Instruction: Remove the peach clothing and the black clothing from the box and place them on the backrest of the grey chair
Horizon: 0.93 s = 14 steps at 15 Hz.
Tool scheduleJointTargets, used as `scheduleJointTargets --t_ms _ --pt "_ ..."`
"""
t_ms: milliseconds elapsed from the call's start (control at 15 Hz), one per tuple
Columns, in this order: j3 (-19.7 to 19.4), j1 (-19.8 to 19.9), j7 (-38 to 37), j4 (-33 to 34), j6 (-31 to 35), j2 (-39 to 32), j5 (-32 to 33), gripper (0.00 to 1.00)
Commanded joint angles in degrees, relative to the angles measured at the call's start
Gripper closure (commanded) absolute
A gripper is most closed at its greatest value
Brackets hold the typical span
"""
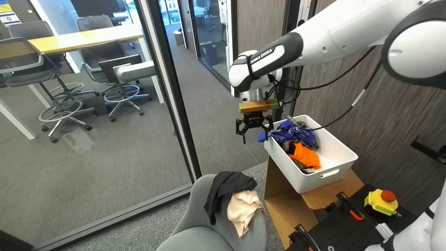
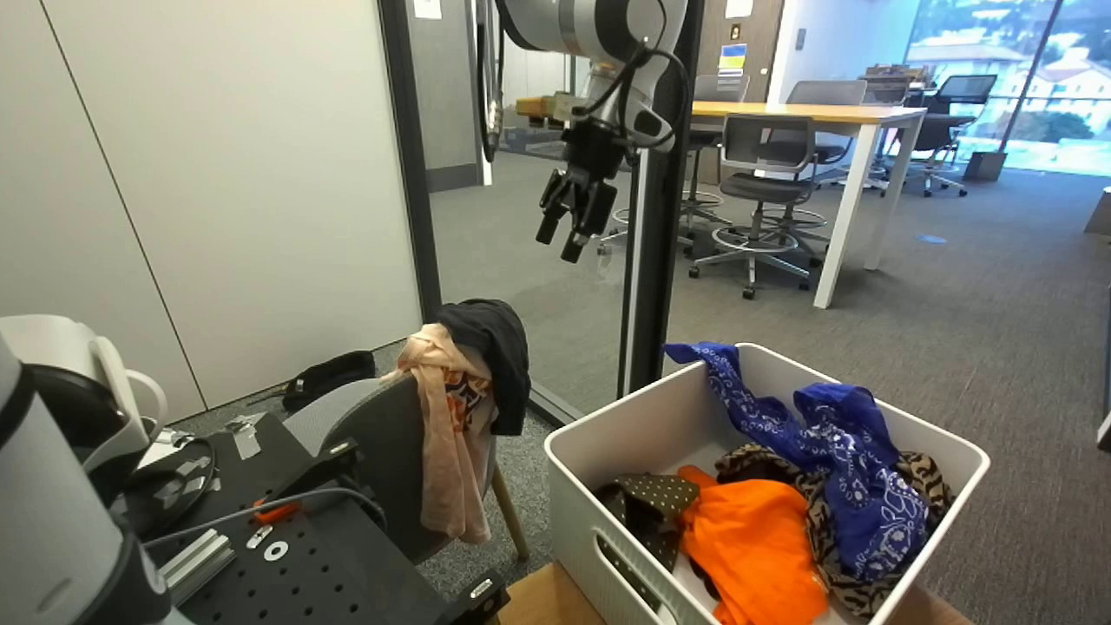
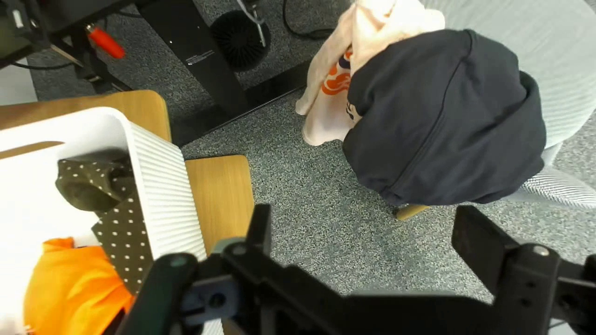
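Peach cloth (image 1: 243, 211) hangs over the backrest (image 2: 378, 456) of the grey chair (image 1: 197, 240), and the black cloth (image 3: 447, 125) is draped over it just beside. The two touch; in the wrist view the black covers part of the peach. In an exterior view the peach falls down the back of the chair, showing an orange and dark print.

The gripper (image 1: 255, 140) hangs in the air, pointing down, with its fingers (image 3: 475, 242) spread wide. Carpet (image 3: 326, 204) shows across the gap between them in the wrist view. In both exterior views it hangs higher than the chair, apart from both cloths. In an exterior view one finger lines up with the corner of the box (image 1: 310, 183), but the gripper hangs above the box and apart from it.

The box stands on a wooden stand (image 1: 324, 198). Inside lie an orange cloth (image 2: 755, 547), a blue bandana (image 2: 868, 486), a dotted cloth (image 3: 128, 237) and a leopard-print cloth (image 2: 753, 462). One end of the bandana reaches over the rim. The orange cloth touches the dotted one, and the leopard-print cloth lies partly under the bandana. In the wrist view carpet separates the box from the chair.
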<state>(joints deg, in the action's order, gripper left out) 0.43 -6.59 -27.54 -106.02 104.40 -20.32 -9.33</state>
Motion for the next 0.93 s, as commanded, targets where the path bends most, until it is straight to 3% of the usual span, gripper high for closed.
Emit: scheduleJointTargets --t_ms 0,533,867 --pt "0.2 -0.8 -1.3 -11.9 1.2 14.5 1.8 0.00" --pt "2.9 1.6 1.2 -25.0 0.8 40.8 5.2 0.00" --pt "2.9 4.5 5.4 -28.4 -6.6 57.3 8.6 0.00"
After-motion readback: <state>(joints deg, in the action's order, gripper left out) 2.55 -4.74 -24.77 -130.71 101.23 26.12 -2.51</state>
